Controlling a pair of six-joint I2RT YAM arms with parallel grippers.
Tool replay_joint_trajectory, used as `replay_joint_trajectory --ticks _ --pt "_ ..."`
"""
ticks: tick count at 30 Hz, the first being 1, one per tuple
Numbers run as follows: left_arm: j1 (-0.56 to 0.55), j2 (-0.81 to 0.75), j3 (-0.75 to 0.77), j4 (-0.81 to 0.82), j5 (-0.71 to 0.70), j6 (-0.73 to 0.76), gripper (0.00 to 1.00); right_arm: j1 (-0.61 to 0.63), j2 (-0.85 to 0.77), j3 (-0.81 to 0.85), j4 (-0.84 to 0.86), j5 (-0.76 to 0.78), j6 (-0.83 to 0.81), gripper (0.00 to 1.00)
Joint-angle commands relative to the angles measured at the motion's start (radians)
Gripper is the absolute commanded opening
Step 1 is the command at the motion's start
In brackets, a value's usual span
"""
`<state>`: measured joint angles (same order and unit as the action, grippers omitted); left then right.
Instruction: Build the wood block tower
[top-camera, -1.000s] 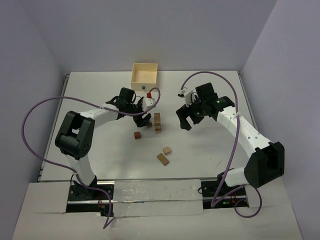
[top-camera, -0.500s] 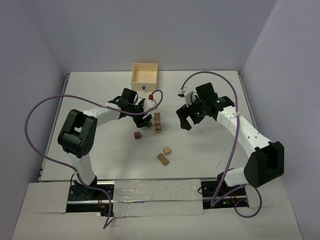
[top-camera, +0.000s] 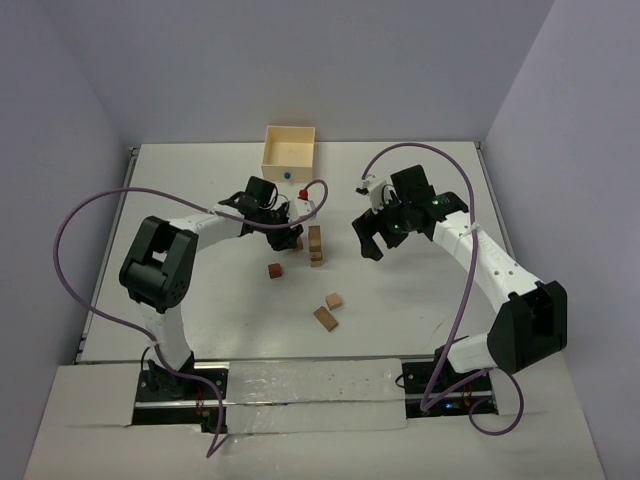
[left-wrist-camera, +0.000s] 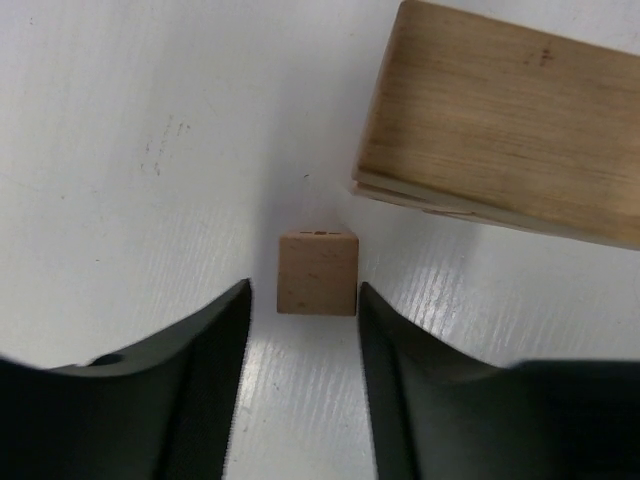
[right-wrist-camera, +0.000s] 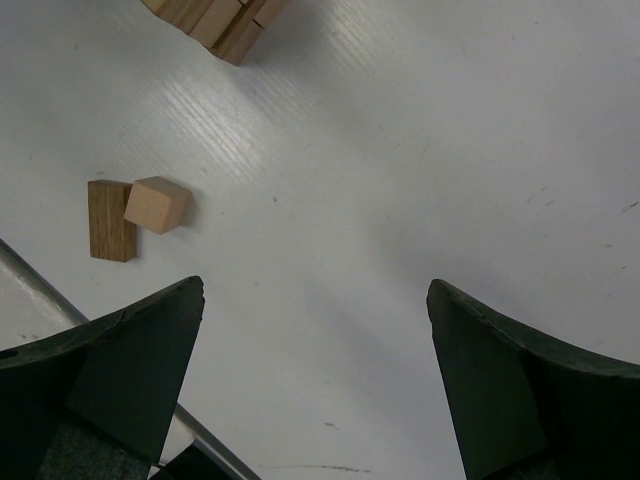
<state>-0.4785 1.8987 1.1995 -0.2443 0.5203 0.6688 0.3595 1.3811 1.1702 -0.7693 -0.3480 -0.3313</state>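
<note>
The left gripper (left-wrist-camera: 303, 288) had narrowed around a small pale wooden cube (left-wrist-camera: 318, 272) on the counter (left-wrist-camera: 130, 150) just beside the tower (top-camera: 316, 245); its jaws flanked the cube, seemingly not yet clenched; the right gripper (right-wrist-camera: 315, 290) stayed spread wide and empty on the tower's other side; a pickup looked imminent.

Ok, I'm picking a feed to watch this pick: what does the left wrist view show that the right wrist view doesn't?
Only left wrist: a small tan cube between the open fingers of the left gripper, not clamped. Only right wrist: a dark brick touching a pale cube, the right gripper wide open, empty. Both: the white table and part of what looks like the tower.
</note>
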Motion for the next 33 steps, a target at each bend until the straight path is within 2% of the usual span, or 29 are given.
replay_joint_trajectory --ticks 1,4,8,14,19,24,33 --pt "-0.005 -0.031 0.007 -0.002 0.029 0.017 0.45 -0.008 -0.004 0.014 0.025 0.003 -0.005 1.00" --pt "-0.002 -0.050 0.000 -0.025 0.023 0.013 0.34 -0.008 -0.007 0.014 0.025 0.001 -0.005 1.00" --pt "0.022 -0.105 0.019 -0.108 0.026 0.005 0.24 -0.008 -0.012 0.014 0.025 -0.005 -0.002 1.00" --pt "0.058 -0.207 0.077 -0.269 0.056 0.058 0.16 -0.008 -0.019 0.017 0.025 -0.014 0.003 1.00" --pt "0.058 -0.264 0.133 -0.369 0.065 0.105 0.14 -0.008 -0.025 0.019 0.025 -0.013 0.004 1.00" --pt "0.055 -0.305 0.190 -0.387 0.102 0.079 0.14 -0.008 -0.022 0.021 0.023 -0.014 0.005 1.00" --pt "0.008 -0.247 0.276 -0.430 0.140 0.105 0.18 -0.009 -0.012 0.035 0.006 -0.021 -0.006 1.00"
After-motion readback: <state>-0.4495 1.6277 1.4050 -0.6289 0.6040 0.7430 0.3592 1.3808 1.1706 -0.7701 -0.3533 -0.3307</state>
